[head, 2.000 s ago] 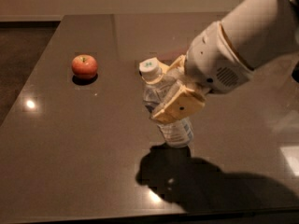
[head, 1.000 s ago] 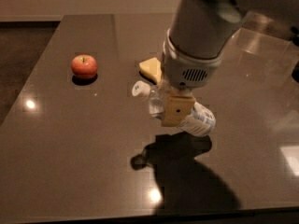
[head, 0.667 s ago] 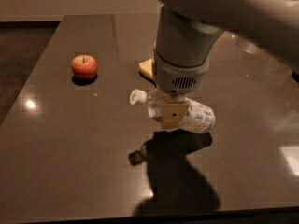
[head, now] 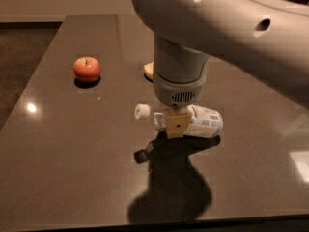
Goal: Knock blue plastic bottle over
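The clear plastic bottle [head: 205, 122] lies on its side on the glossy dark bench [head: 72, 168], round white cap toward 9 o'clock. The gripper [head: 162, 96] hangs right over it, tan jaws wide apart: one flat pad overlaps the bottle's neck end at 6 o'clock, the other shows at 12 o'clock. A round red apple [head: 87, 68] sits at 10 o'clock

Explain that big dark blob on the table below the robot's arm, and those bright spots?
Camera view: the dark blob is the arm casting its shadow on the glossy table, forward from the hand, which is down at the blue plastic bottle lying on its side. Same view: the bright spot at left and the pale patch at right are light glare.
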### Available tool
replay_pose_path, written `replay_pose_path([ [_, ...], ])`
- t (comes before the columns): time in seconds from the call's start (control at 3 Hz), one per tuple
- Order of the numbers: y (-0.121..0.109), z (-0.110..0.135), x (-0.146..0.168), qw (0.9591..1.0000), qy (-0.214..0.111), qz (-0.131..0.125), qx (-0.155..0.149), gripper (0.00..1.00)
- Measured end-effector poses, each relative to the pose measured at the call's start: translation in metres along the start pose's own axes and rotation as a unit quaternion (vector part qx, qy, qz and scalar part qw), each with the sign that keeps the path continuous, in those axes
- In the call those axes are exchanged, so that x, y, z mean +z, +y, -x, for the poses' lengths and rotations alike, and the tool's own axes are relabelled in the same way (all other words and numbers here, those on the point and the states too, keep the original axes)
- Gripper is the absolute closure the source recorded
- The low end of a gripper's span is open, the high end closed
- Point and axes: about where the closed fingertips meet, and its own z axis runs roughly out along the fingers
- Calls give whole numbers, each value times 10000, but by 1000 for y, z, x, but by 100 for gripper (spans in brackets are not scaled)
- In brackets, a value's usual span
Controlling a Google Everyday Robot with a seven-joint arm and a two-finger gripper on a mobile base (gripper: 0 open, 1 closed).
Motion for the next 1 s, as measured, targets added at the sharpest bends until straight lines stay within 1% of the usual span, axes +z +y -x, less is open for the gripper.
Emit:
replay_pose_path([
  [0.33, 4, 1, 12, 9999, -5, 113, -75, 17],
  [0.67, 7, -2, 22, 9995, -122, 269, -70, 0],
  [1.0, 7, -1, 23, 9995, -133, 278, -73, 0],
])
